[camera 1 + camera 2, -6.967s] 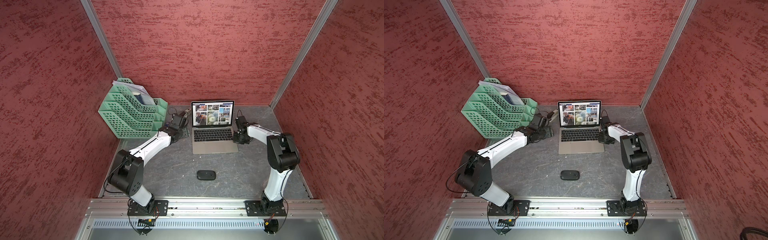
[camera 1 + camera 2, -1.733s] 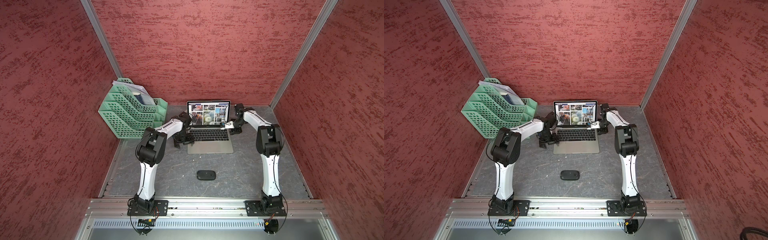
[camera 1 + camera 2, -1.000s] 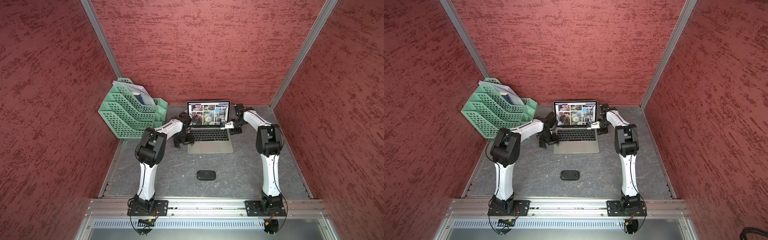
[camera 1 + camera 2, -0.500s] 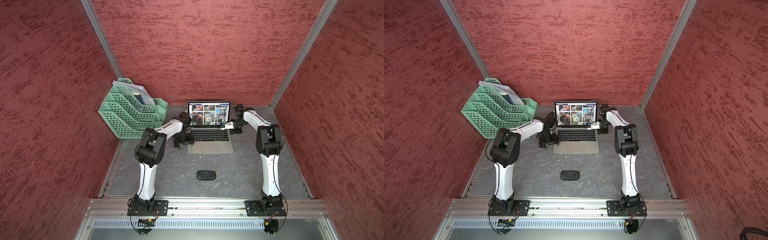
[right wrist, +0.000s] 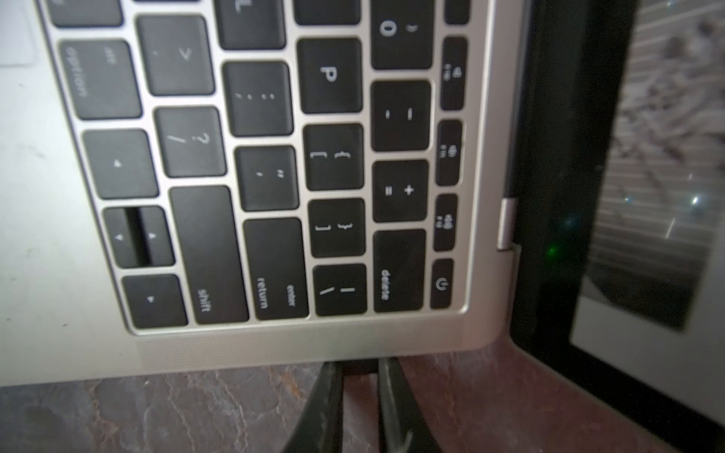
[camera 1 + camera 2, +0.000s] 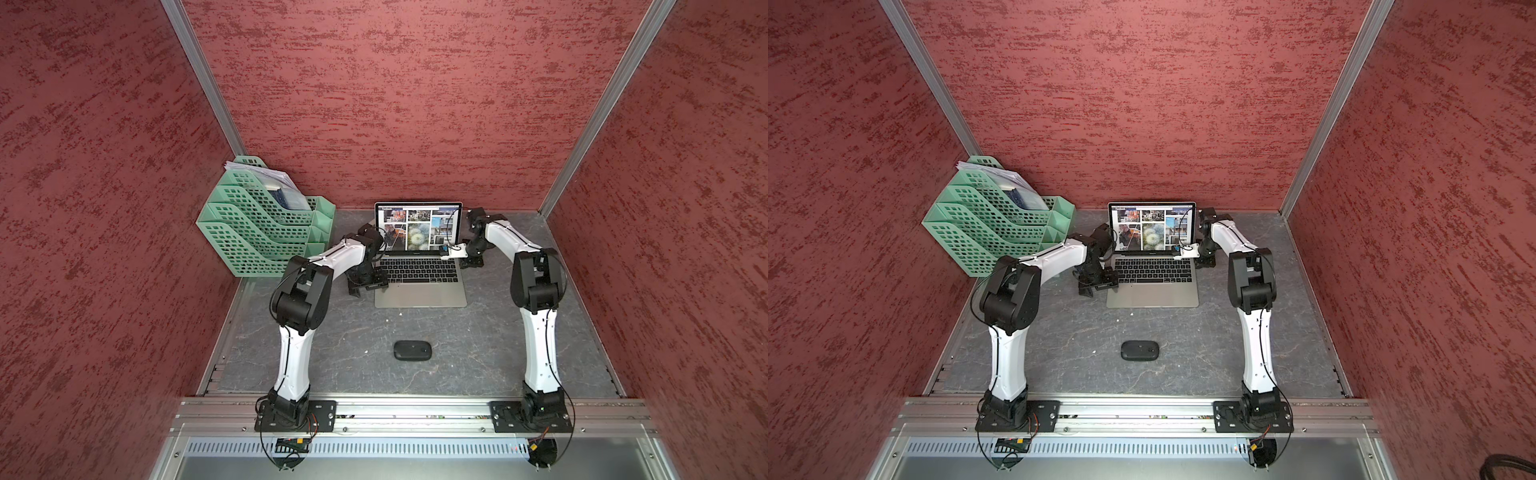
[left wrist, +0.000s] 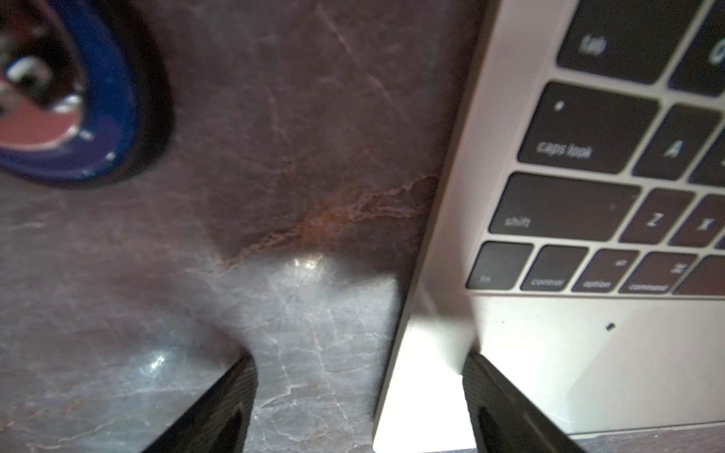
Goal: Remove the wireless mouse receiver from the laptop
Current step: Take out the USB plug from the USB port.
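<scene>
In both top views: open laptop point(image 6: 419, 291) on the table point(image 6: 340, 332), left gripper point(image 6: 369, 287) at its left edge, right gripper point(image 6: 471, 263) at its right edge near the hinge. Mouse point(image 6: 412, 351) well apart from both.

In the left wrist view: fingers point(image 7: 219, 404) spread wide and released, straddling the laptop's front corner, one over the table, one over the palm rest.

In the right wrist view: fingers point(image 5: 327, 408) clenched on the receiver point(image 5: 359, 365), a dark stub between the tips, seated against the laptop's side edge.

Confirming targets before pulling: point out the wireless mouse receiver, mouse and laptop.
wireless mouse receiver point(image 5: 359, 366): right wrist view, exposed end.
mouse point(image 6: 412, 351): in a top view, shell middle.
laptop point(image 6: 419, 295): in a top view, trackpad.
</scene>
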Available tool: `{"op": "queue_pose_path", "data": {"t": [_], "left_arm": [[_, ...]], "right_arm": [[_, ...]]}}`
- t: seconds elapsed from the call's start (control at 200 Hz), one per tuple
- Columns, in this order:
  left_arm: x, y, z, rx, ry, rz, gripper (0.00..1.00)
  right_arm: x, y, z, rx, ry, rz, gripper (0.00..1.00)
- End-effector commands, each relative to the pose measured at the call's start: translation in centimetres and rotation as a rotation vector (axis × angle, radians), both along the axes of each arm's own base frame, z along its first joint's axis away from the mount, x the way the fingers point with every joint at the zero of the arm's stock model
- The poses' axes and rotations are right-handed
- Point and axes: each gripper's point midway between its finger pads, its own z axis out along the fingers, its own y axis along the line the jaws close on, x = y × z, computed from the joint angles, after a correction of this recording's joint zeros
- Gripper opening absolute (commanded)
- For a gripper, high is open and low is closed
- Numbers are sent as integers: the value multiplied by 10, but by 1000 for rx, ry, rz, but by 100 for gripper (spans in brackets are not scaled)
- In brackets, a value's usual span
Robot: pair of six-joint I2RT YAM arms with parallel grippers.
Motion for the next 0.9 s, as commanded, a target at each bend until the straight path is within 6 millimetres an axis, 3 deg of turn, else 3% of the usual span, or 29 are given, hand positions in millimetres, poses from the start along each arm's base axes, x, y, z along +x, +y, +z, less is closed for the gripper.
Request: {"op": "queue_pose_path", "data": {"t": [0.0,0.561,0.761,0.897], "left_arm": [[-14,14,-71,76,75,-27,86],[-11,17,-71,78,70,-17,86],[-1,16,-58,70,12,-12,86],[20,12,-32,60,-80,-16,88]], "right_arm": [[-31,-30,-57,-165,157,5,0],[-29,-66,-37,-190,117,-74,0],[-20,-69,-7,-146,40,-133,0],[-12,-61,31,-90,-44,-193,0]]}}
